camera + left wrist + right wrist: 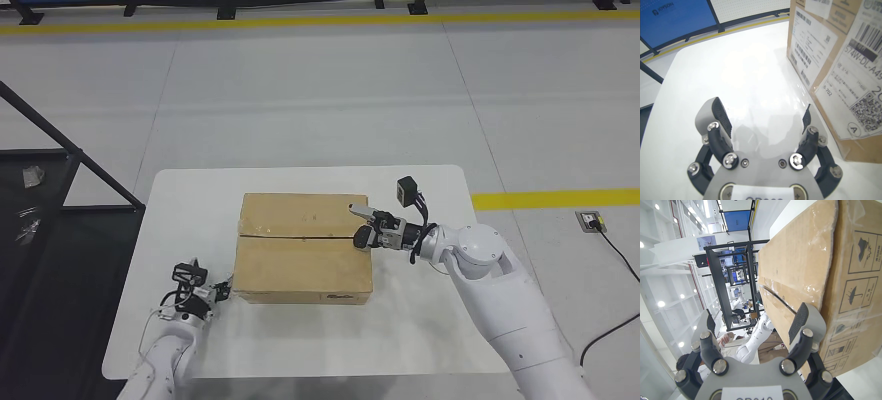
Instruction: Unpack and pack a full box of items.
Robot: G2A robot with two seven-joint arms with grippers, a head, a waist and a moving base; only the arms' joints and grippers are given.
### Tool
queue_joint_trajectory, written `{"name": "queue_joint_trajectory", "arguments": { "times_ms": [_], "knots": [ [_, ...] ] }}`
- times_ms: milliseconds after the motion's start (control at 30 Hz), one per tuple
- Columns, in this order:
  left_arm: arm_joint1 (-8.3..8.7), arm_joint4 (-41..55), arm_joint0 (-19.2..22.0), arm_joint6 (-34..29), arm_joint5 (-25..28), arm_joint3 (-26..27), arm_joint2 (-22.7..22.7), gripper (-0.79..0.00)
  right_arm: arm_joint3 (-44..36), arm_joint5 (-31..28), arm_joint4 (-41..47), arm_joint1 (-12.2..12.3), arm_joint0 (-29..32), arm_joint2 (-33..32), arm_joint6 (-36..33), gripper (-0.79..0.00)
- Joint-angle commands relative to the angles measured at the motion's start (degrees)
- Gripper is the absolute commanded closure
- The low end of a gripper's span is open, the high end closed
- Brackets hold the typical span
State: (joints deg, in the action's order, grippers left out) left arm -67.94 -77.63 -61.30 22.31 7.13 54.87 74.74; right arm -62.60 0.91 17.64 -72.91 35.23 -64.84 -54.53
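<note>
On table (pixel 420 330) — box (pixel 300 268) lying crosswise

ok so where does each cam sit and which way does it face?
Top view: above the arms, looking down on the table and closed box; left gripper and right gripper show.
Left wrist view: low beside the box's labelled side, facing along the table; left gripper open.
Right wrist view: at the box's top edge, facing across its seam; right gripper open.
Shared: all three show the box.
</note>
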Motion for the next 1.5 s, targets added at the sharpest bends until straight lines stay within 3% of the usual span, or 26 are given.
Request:
{"name": "queue_joint_trajectory", "arguments": {
  "times_ms": [0, 367, 833, 1100, 1467],
  "knots": [
    [-0.08, -0.57, 0.41, 0.43, 0.51, -0.57, -0.32, -0.785, 0.00, 0.00, 0.00, 0.00, 0.00, 0.00, -0.01, -0.785],
    [-0.62, -6.11, 2.85, -0.39, 0.21, -2.57, -3.24, -0.785, 0.00, 0.00, 0.00, 0.00, 0.00, 0.00, -0.01, -0.785],
    [-3.46, -4.14, 7.54, 0.47, -10.91, -8.65, -6.68, -0.785, 0.00, 0.00, 0.00, 0.00, 0.00, 0.00, -0.01, -0.785],
    [-4.17, 0.64, 8.68, 3.96, -13.21, -11.40, -4.84, -0.785, 0.00, 0.00, 0.00, 0.00, 0.00, 0.00, -0.01, -0.785],
    [-4.40, 6.20, 8.05, 6.04, -12.92, -11.38, -1.65, -0.785, 0.00, 0.00, 0.00, 0.00, 0.00, 0.00, -0.01, -0.785]
  ]
}}
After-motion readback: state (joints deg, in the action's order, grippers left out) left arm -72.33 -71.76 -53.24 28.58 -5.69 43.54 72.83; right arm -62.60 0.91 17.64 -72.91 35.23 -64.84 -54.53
